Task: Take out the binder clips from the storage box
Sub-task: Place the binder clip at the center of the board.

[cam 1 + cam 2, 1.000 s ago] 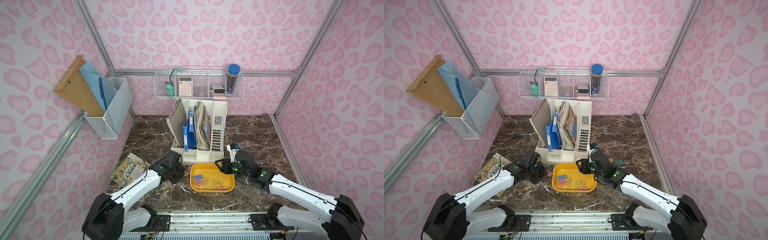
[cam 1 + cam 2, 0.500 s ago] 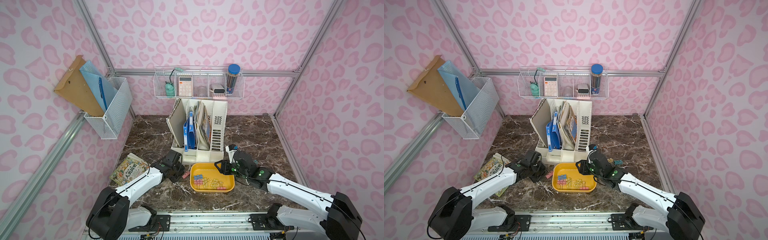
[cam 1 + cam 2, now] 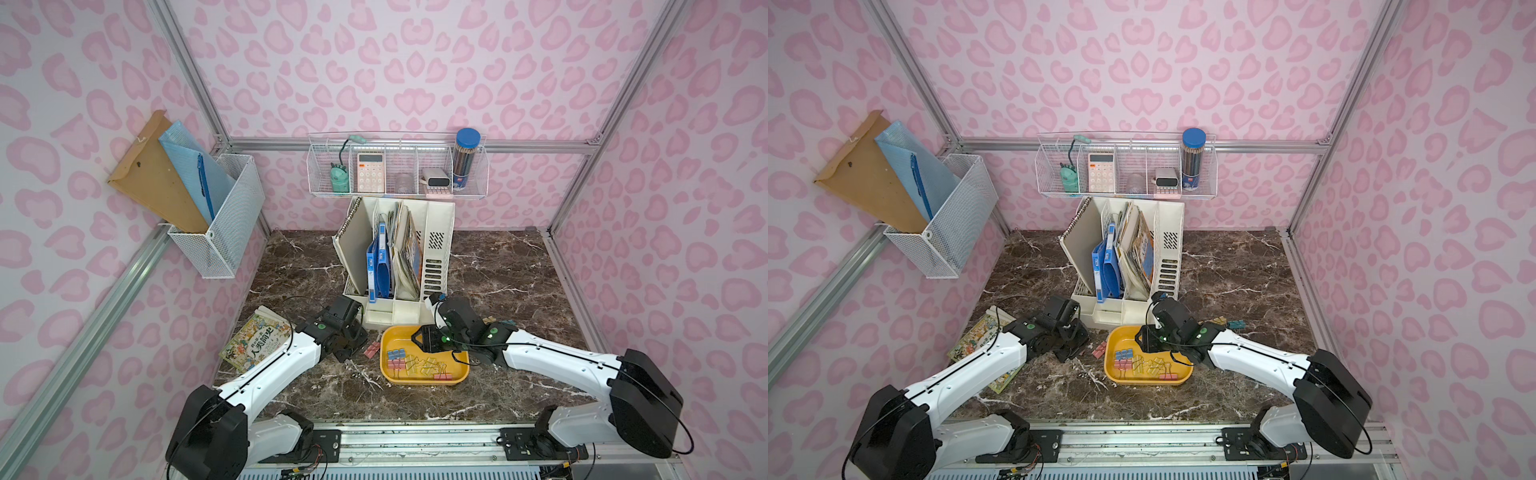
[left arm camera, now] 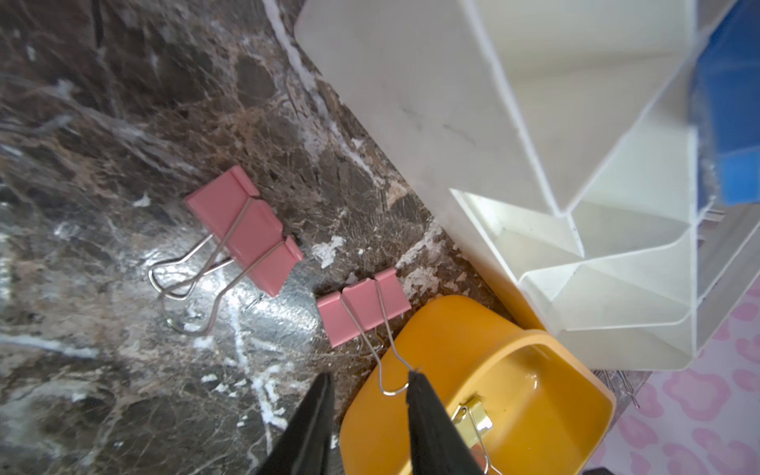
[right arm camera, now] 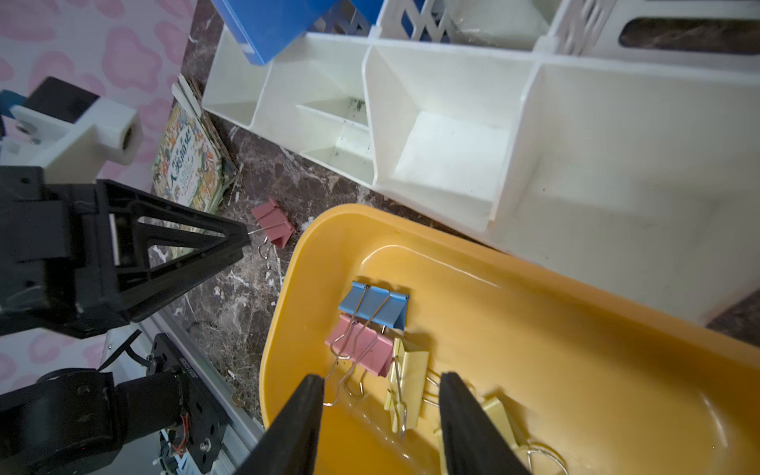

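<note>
The yellow storage box (image 3: 397, 337) sits in front of the file organiser and holds several pink, blue and yellow binder clips (image 3: 415, 363). Two pink clips (image 4: 246, 230) (image 4: 364, 306) lie on the marble just left of it. My left gripper (image 4: 370, 380) is open low over the table, and the nearer pink clip's wire loop is clear of the fingertips. My right gripper (image 5: 382, 382) hangs open above the box, over a pink clip's (image 5: 362, 345) handles and a yellow clip (image 5: 411, 370). A blue clip (image 5: 376, 306) lies beyond them. More clips (image 3: 1237, 323) lie on the table behind the right arm.
The cream file organiser (image 3: 399, 266) stands right behind the box. A picture book (image 3: 255, 343) lies at the left under the left arm. White wire baskets (image 3: 216, 232) (image 3: 397, 170) hang on the left and back walls.
My left gripper has opened and let a pink clip down onto the table beside the box. The right gripper has shifted slightly over the clips in the box.
</note>
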Available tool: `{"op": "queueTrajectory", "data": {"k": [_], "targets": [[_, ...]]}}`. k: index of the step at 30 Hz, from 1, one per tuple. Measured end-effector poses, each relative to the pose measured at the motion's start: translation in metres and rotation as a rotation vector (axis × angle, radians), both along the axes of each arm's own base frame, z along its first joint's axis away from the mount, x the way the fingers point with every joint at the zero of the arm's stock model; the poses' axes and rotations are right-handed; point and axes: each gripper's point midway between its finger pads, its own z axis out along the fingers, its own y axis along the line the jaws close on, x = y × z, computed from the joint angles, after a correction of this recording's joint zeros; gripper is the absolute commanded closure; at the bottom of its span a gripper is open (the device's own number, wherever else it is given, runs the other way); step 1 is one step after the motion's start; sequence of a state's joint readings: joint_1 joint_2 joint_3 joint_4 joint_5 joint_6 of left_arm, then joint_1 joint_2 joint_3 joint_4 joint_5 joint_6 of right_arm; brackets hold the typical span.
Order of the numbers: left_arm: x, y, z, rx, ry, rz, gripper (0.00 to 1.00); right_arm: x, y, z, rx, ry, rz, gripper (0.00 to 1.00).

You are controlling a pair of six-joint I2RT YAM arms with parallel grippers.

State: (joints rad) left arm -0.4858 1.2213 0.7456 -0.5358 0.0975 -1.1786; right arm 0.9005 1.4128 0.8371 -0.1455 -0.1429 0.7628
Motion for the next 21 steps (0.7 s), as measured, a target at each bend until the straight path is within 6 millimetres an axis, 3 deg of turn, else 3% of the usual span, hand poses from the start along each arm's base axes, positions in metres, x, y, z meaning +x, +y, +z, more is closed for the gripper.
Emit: {"op": "queueTrajectory", "data": {"k": [9,14,21], "targets": [[-0.014,-0.019,-0.015,-0.022,0.092,-0.002,0.48,0.000,0.002,-0.005,-0.031,0.017,0.002,0.50],[-0.019,-0.018,-0.028,-0.046,0.136,0.074,0.48,0.001,0.000,-0.003,-0.040,0.008,-0.010,0.50],[-0.007,-0.028,-0.026,-0.106,0.126,0.124,0.48,0.001,-0.003,-0.003,-0.050,0.007,-0.015,0.50]]}}
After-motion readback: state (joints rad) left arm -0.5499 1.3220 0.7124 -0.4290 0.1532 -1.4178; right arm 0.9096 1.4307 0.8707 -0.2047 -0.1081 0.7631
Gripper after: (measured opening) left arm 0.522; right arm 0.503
